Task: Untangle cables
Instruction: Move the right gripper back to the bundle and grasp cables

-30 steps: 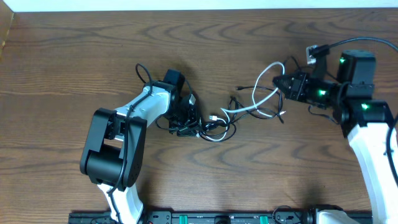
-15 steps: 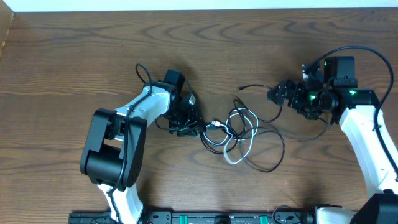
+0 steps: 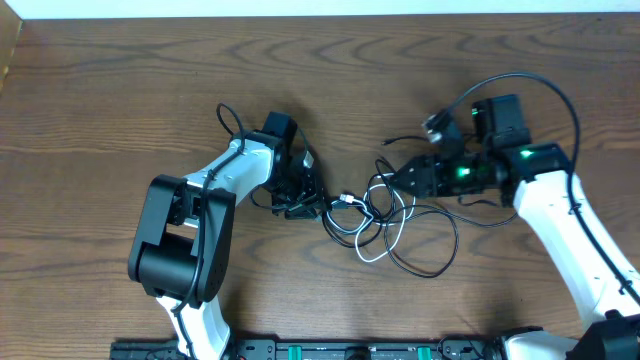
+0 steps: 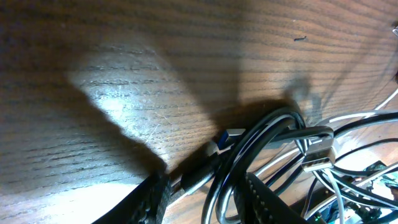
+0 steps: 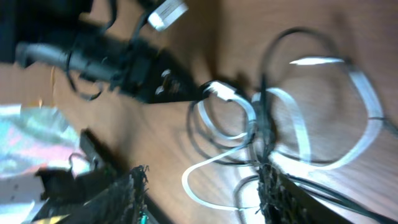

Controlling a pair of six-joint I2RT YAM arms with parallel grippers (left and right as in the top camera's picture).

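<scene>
Cables (image 3: 385, 215) on dark wooden table (image 3: 120, 100)

a brown wood-grain desk (image 3: 120, 90) is seen in every view. a narrow white strip (image 3: 300, 8) is shown along its far edge, a black rail (image 3: 330, 350) along the near one. a small dark speck (image 4: 300, 38) is noted on the wood. a shiny patch (image 5: 28, 134), possibly crumpled film, is blurred.
</scene>
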